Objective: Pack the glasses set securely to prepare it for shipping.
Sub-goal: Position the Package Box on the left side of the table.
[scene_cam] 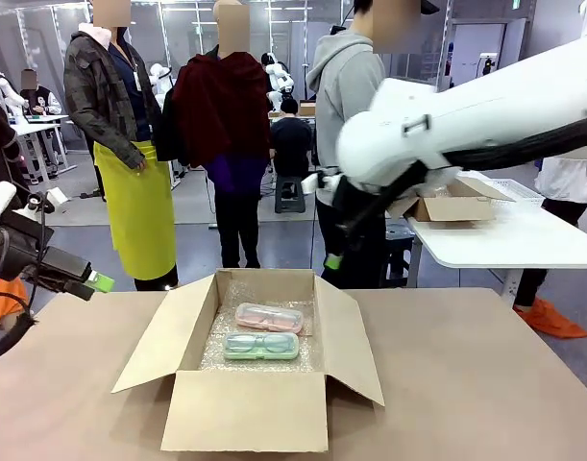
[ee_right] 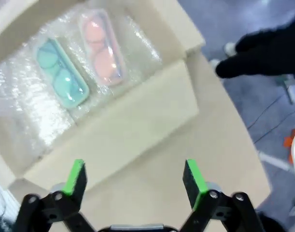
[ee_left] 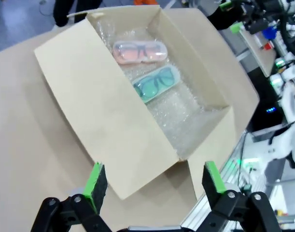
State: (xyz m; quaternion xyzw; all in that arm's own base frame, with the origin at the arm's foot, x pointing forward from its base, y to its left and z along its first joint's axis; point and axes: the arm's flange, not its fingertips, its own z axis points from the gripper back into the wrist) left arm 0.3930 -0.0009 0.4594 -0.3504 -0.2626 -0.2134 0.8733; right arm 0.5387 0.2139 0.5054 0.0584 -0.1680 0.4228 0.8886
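Open corrugated cardboard box (scene_cam: 245,408) on the brown table (scene_cam: 485,384), flaps splayed outward, floor lined with crinkly clear bubble wrap (scene_cam: 221,336). Your glasses set lies flat on that lining: pink case (scene_cam: 269,318) on the far side, mint green case (scene_cam: 261,346) just beside it on the robot's side, long edges parallel. Not touching, a strip of wrap shows between them. Both are flat translucent rounded rectangles with frames showing through the lids.

Left gripper (ee_left: 153,169): jaws wide apart, nothing between them, hanging over a flap and corner of the box. The cases sit farther ahead, down inside, well clear of the pads.

Right gripper (ee_right: 134,166): jaws apart too, empty, above a side flap, with both cases beyond the fingertips on the wrap.

Hard to read for you: in the front view the right arm is blurred and its wrist covers most of the gripper, I can make out one green pad. The left gripper is small at the picture's left edge. The right wrist view is soft, so the lenses read as coloured blobs
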